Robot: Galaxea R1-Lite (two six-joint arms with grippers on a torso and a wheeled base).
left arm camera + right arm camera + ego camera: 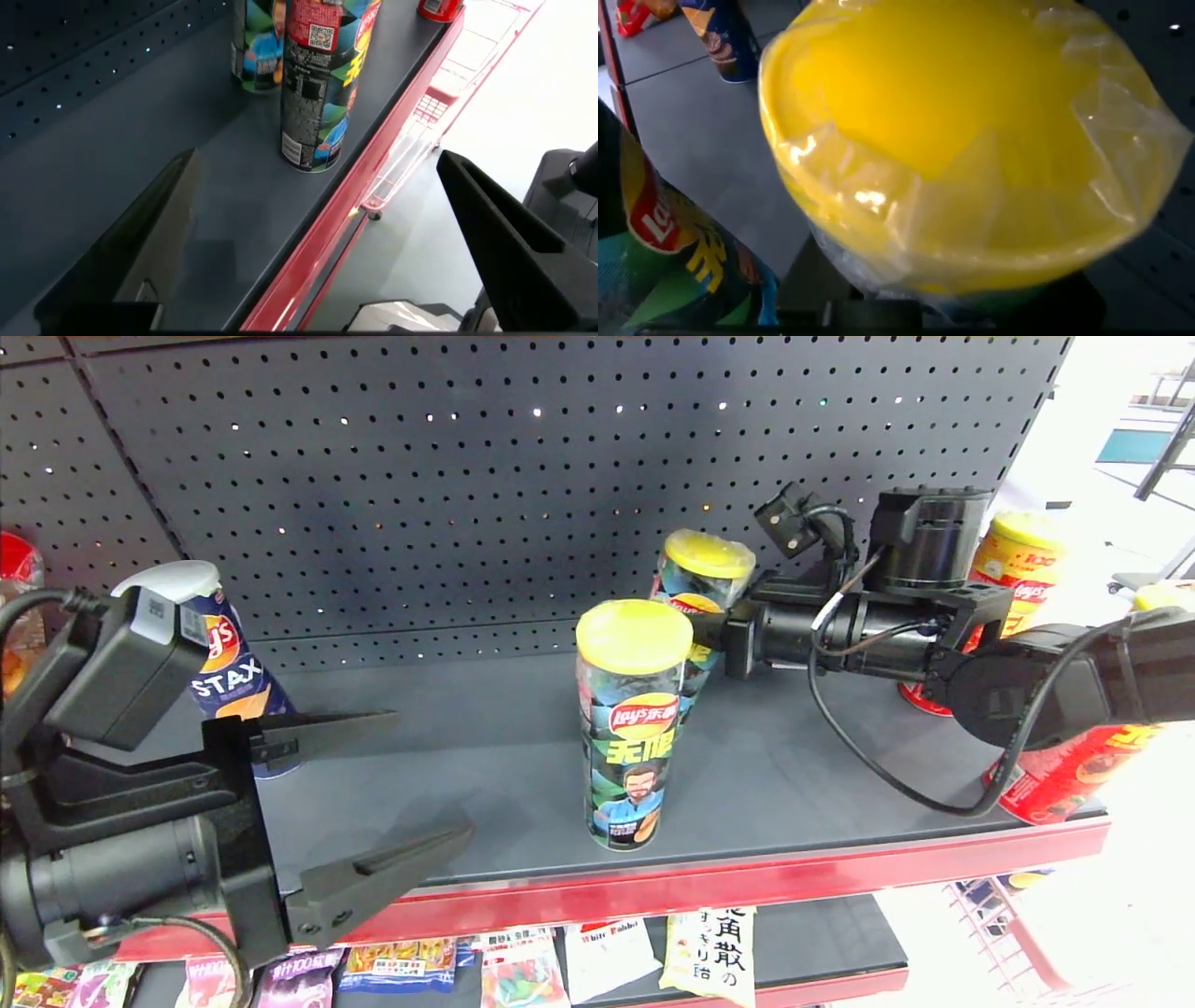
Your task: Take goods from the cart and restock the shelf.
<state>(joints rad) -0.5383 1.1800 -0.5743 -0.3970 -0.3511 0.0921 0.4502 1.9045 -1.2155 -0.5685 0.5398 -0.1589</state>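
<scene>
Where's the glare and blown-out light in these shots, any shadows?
Head view: the floor far right is washed white; the left claw shadows the shelf. Right wrist view: glints on the can's wrapped lid. Left wrist view: floor glares past the shelf.

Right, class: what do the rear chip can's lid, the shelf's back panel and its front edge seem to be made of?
Rear chip can's lid: smooth yellow plastic, probably, under crinkled clear film. Back panel: dark matte sheet, likely painted metal, rows of punched holes. Front edge: glossy red; metal or plastic, unclear.
</scene>
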